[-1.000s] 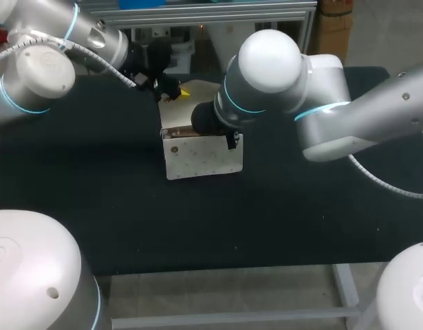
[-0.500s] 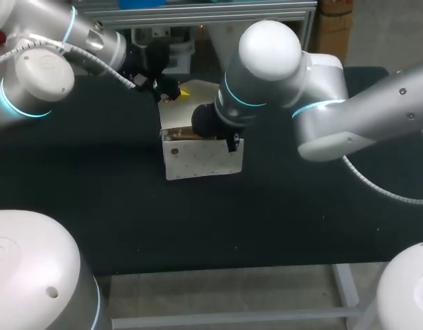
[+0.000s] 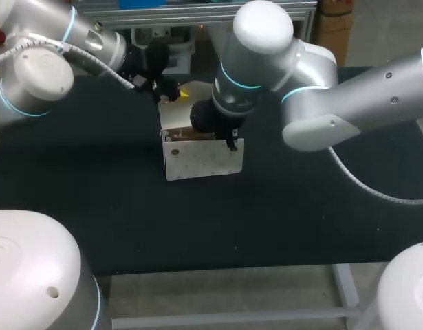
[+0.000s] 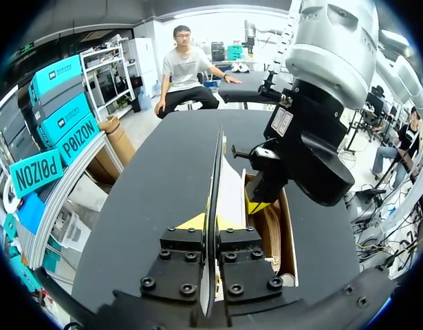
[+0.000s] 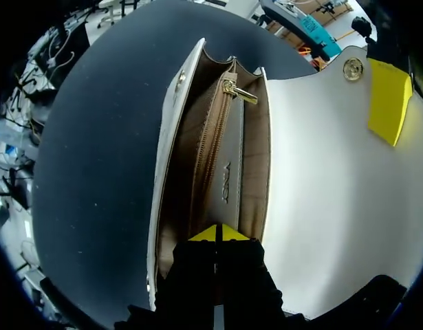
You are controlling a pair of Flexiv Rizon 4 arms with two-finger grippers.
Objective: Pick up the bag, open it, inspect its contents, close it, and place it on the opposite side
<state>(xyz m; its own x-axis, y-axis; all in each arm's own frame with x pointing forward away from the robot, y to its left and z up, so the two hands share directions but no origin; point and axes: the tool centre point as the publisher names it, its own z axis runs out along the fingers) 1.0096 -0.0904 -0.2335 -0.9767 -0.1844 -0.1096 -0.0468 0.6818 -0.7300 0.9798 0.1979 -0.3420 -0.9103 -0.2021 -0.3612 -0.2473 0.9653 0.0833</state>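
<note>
Right gripper at the bag's open mouth; bag flap clamped in left jaws.

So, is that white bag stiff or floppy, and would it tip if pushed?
Likely stiff: the bag stands upright with flat walls, and its flap juts straight from the left gripper. Narrow base, so a push might tip it.

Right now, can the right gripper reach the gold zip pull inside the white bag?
Probably yes. The left gripper holds the flap of the white bag back, and the right gripper sits at the open mouth with the gold zip pull ahead of it, nothing between them.
</note>
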